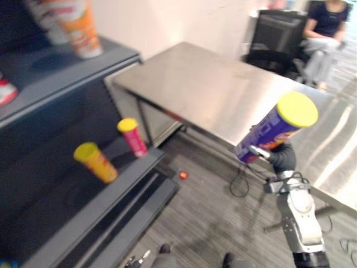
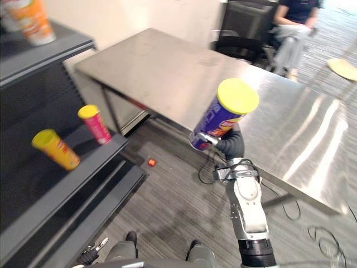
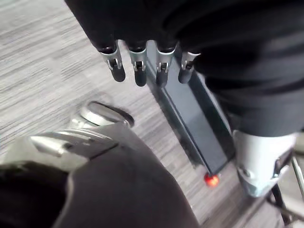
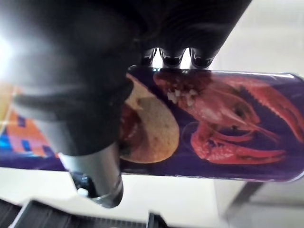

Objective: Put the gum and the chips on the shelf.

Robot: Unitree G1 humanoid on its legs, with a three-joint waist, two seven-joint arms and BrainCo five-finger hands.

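Clutching chips can — right robot hand near table edge, open floor before shelf.

No lettering can be read anywhere.

- Purple chips can: the label shows a red crayfish and a chip. An orange-and-blue patch of print sits toward one end, its letters blurred.
- Yellow can and pink can on the shelf: label marks too small to make out.
- Orange cup on the upper board: print smeared and unreadable.
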